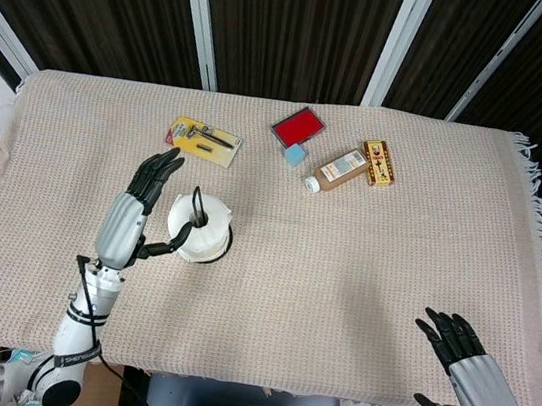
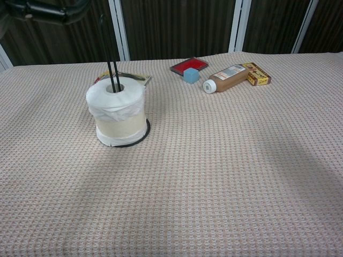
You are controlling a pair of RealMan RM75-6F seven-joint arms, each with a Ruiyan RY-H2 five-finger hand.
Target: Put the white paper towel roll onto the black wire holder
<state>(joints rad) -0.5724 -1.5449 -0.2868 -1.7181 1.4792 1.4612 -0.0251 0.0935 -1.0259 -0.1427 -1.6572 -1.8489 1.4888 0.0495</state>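
Observation:
The white paper towel roll (image 1: 198, 228) (image 2: 117, 114) stands upright on the base ring of the black wire holder (image 2: 140, 138), with the holder's rods (image 2: 111, 67) rising through its core. My left hand (image 1: 135, 206) is open just left of the roll, fingers spread and apart from it; in the chest view only a dark strip of it (image 2: 48, 9) shows at the top left. My right hand (image 1: 465, 368) is open at the table's front right corner, holding nothing.
At the back of the beige cloth-covered table (image 1: 343, 264) lie a yellow blister pack (image 1: 204, 139), a red tray (image 1: 297, 125), a small blue cube (image 1: 296, 154), a brown bottle on its side (image 1: 338, 170) and a small box (image 1: 378, 163).

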